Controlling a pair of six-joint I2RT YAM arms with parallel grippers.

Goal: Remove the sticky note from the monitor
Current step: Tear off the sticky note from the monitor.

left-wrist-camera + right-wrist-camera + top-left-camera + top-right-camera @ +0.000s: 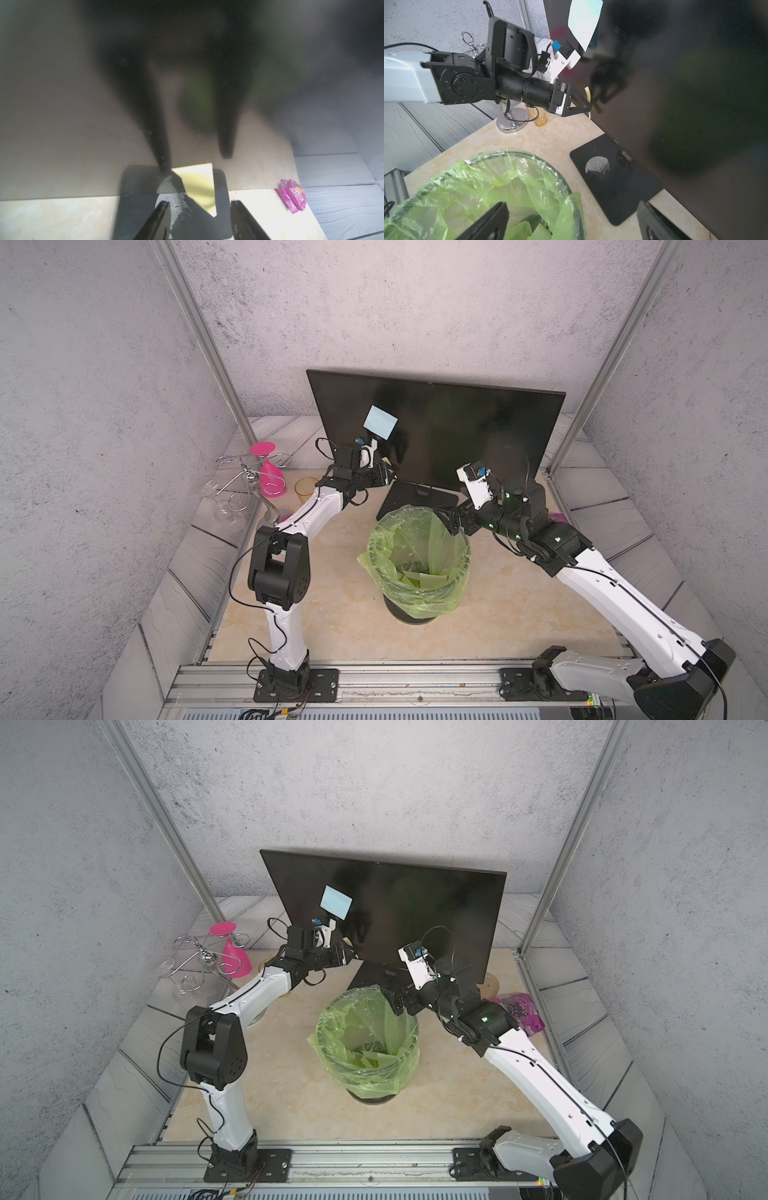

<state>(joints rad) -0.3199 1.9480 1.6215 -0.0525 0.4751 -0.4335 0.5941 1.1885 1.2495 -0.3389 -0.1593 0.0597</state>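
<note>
So the monitor (457, 435) (415, 915) was this big flat black screen, thin bezel, switched off and glossy enough to mirror the arms. It stood on a flat black base (608, 178) at the back of the table (332, 614). Its long side ran left to right and the glass faced the two arms. The top edge slanted a bit lower toward the robot's right in both top views.

There were two notes on it, both on the robot's left half. The blue sticky note (380, 421) (336, 901) was pale, roughly square and rotated so a corner pointed down, sitting about mid-height on the screen.

The yellow sticky note (197, 182) was lower, near the bottom edge. From the right wrist camera it (588, 97) looked like a thin strip seen edge-on, running up and down and bowing off the glass. Honestly couldn't tell if it was stuck to the screen or to a finger.

The left claw (199, 202) was right at that yellow note with its fingers spread, the paper sitting in the gap and not pinched. The right claw (573, 204) was wide apart too, holding nothing, above the bin with the green liner (461, 568).
</note>
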